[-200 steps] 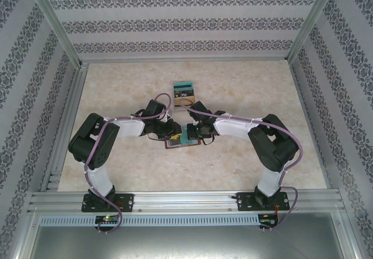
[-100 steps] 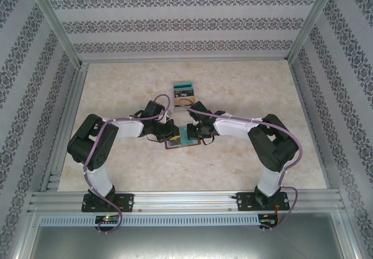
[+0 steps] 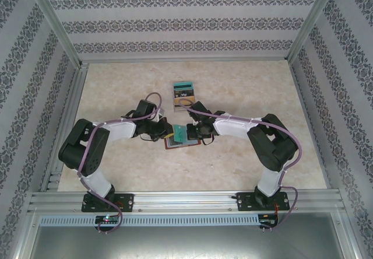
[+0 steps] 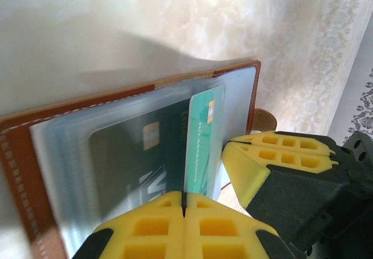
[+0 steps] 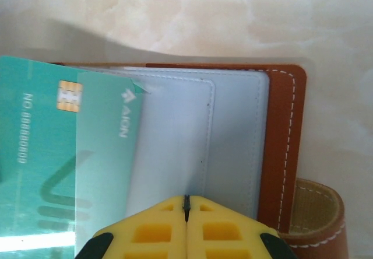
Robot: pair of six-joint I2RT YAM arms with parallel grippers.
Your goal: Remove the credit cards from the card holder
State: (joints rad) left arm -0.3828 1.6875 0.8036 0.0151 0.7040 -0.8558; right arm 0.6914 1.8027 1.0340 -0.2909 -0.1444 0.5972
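From above, the open brown leather card holder point(image 3: 182, 144) is seen in the middle of the pale table point(image 3: 245, 90), between the left gripper point(image 3: 171, 132) and the right gripper point(image 3: 192, 132). In the left wrist view, a thin teal plastic credit card point(image 4: 204, 136) is pinched by the closed left gripper, partly out of its sleeve. In the right wrist view, a blue-grey sleeve page point(image 5: 233, 136) is pinched by the closed right gripper.

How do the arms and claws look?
The left arm and right arm have white links, black joints and a purple cable along each. The left claw and right claw carry yellow pads with square hollows on black bodies.
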